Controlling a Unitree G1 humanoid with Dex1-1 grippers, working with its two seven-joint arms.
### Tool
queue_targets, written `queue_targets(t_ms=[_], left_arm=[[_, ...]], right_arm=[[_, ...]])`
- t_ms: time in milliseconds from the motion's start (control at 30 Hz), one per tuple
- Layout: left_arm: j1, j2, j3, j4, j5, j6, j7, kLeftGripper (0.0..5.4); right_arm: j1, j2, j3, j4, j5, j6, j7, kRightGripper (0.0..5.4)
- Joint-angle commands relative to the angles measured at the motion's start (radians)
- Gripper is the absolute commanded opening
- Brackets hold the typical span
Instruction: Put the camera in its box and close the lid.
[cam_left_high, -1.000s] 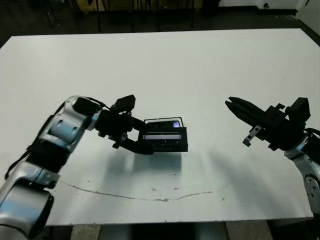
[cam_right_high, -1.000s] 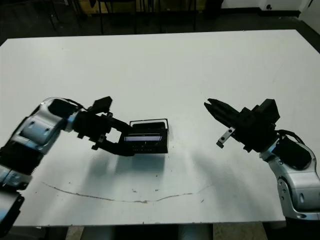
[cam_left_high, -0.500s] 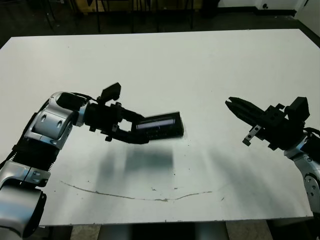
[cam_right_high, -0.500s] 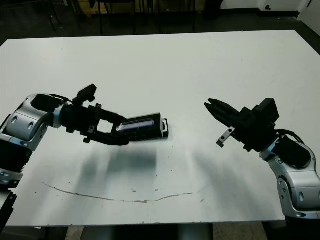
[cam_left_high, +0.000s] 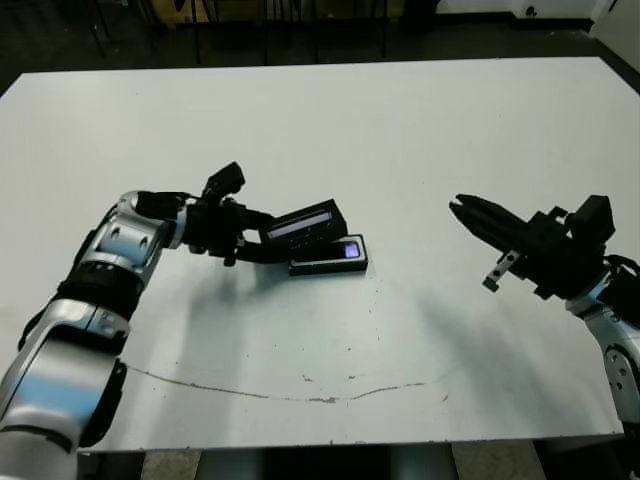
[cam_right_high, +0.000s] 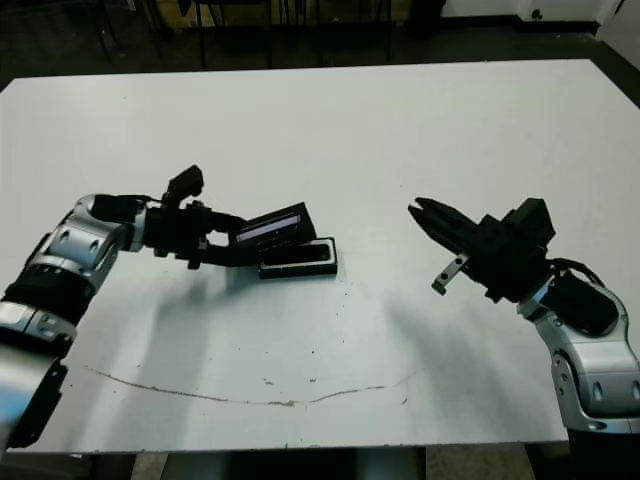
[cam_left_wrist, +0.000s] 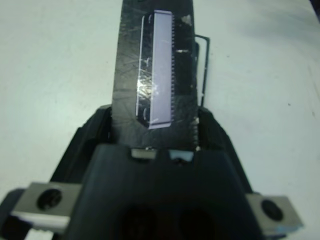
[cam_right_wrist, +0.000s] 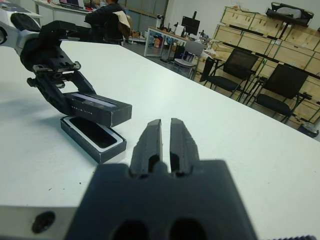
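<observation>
The box (cam_left_high: 303, 268) lies flat on the white table (cam_left_high: 420, 130), left of centre. Inside it rests the camera (cam_left_high: 338, 253), a black bar with a purplish glint at its right end. My left gripper (cam_left_high: 268, 238) is shut on the lid (cam_left_high: 303, 221), a flat black cover with a pale label strip. The lid hangs tilted just above the box's far left edge. The left wrist view shows the lid (cam_left_wrist: 155, 75) clamped between both fingers. My right gripper (cam_left_high: 458, 207) hovers well to the right of the box, shut and holding nothing.
A thin dark scuff line (cam_left_high: 300, 390) runs across the table near its front edge. In the right wrist view, a person (cam_right_wrist: 107, 20), office chairs (cam_right_wrist: 235, 67) and wooden crates (cam_right_wrist: 250, 20) show beyond the table's far side.
My left gripper has taken the lid from the box's near side and carried it back to the far left, tilted. The box and the right arm stay put.
</observation>
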Motion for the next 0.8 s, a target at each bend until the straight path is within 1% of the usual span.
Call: queue_targets(t_ms=[33, 133, 433, 600, 700, 800], left_arm=[[-0.021, -0.004, -0.008, 0.046, 0.031, -0.018, 0.001, 2.71], [-0.032, -0.014, -0.01, 0.071, 0.038, -0.001, -0.009, 2.71], [-0.059, -0.024, -0.027, 0.136, 0.057, -0.017, -0.08, 2.71], [-0.068, -0.025, -0.007, 0.174, 0.052, -0.028, -0.117, 2.71], [-0.075, -0.029, 0.005, 0.197, 0.049, -0.019, -0.13, 2.71], [-0.077, -0.029, 0.008, 0.204, 0.055, -0.032, -0.137, 2.71]], right_arm=[[0.003, 0.002, 0.01, 0.019, -0.006, -0.006, 0.008, 0.0], [0.009, -0.002, 0.013, 0.001, -0.01, 0.013, -0.007, 0.0], [0.013, -0.002, 0.011, 0.009, -0.015, -0.013, 0.003, 0.0], [0.016, -0.006, 0.01, 0.002, -0.01, 0.005, -0.001, 0.0], [0.014, -0.003, 0.012, 0.008, -0.015, -0.016, 0.004, 0.0], [0.007, 0.008, 0.012, 0.04, -0.011, -0.06, 0.025, 0.0]])
